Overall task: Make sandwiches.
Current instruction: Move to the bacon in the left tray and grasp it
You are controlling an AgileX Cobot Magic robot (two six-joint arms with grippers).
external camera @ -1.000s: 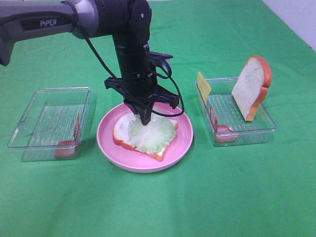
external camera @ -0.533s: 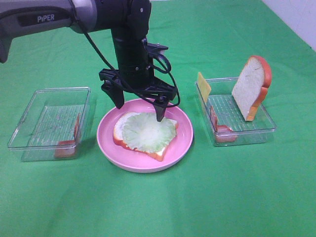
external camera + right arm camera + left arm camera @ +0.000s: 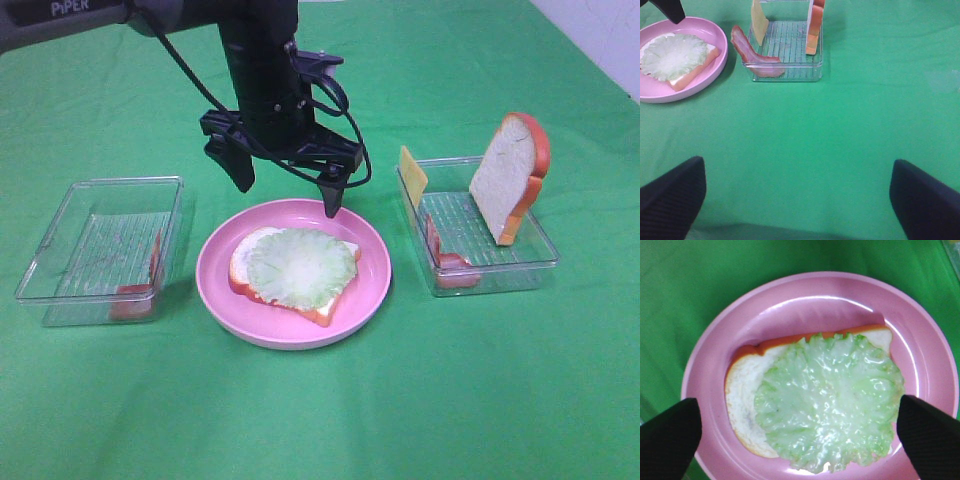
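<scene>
A green cloth (image 3: 320,420) covers the whole worktop, smooth with a few soft folds. At the far right corner a pale surface (image 3: 605,30) shows beyond its edge. In the middle stands a pink plate (image 3: 215,290) with the unfinished sandwich (image 3: 315,312): a flat bread slice (image 3: 240,272) under a lettuce leaf (image 3: 300,265). The left gripper (image 3: 288,197) hangs above the plate's far side, jaws spread wide, empty. The left tray (image 3: 60,250) holds a bacon strip (image 3: 154,262). The right tray (image 3: 500,272) holds a standing bread slice (image 3: 505,170), a cheese square (image 3: 411,172) and a second bacon strip (image 3: 440,258). The right gripper (image 3: 799,200) is over bare cloth, jaws spread too.
</scene>
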